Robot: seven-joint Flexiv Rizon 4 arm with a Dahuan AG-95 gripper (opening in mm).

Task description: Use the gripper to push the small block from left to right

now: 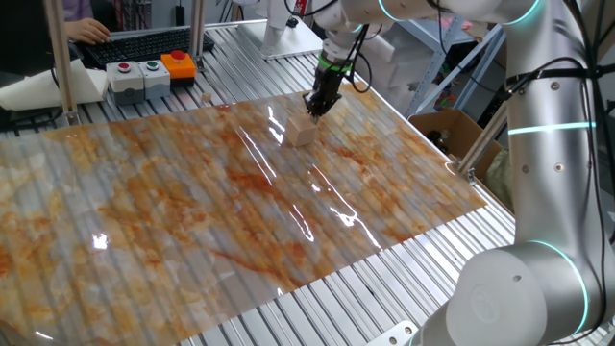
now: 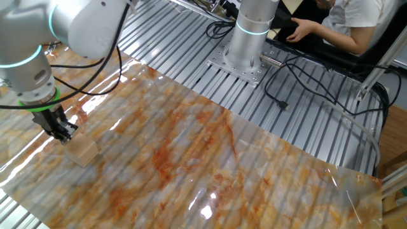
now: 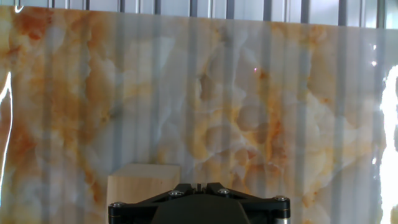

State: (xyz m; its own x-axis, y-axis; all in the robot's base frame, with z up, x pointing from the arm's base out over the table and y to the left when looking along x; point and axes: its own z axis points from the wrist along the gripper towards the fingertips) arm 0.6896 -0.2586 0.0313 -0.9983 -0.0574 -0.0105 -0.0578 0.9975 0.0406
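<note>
While the arm reaches in from the right of one fixed view, the gripper [image 1: 315, 104] hangs low over the marbled sheet [image 1: 173, 211] with its fingers drawn together into one dark tip, and the small block [image 1: 302, 133] lies at about seven o'clock from that tip, just beside it; whether they touch cannot be told from this side. A grey button box [image 1: 135, 77] with red and green buttons and an orange button unit [image 1: 179, 63] stand well apart at ten o'clock, off the sheet. From the other fixed view the gripper [image 2: 62, 131] shows under its green ring, fingers closed with no gap and holding nothing, and the block [image 2: 82, 151] sits on the sheet at about four o'clock from the tip, seemingly against it. A cube has no long axis, so the push, as I judge it, turns only on keeping the tip centred behind the face it meets. Through the hand view the closed finger housing fills the bottom edge at six o'clock, and the block [image 3: 142, 183] peeks out above it toward eight o'clock, left of the fingers' centre line, which I judge could make it twist aside. No container appears on the sheet in any view.
</note>
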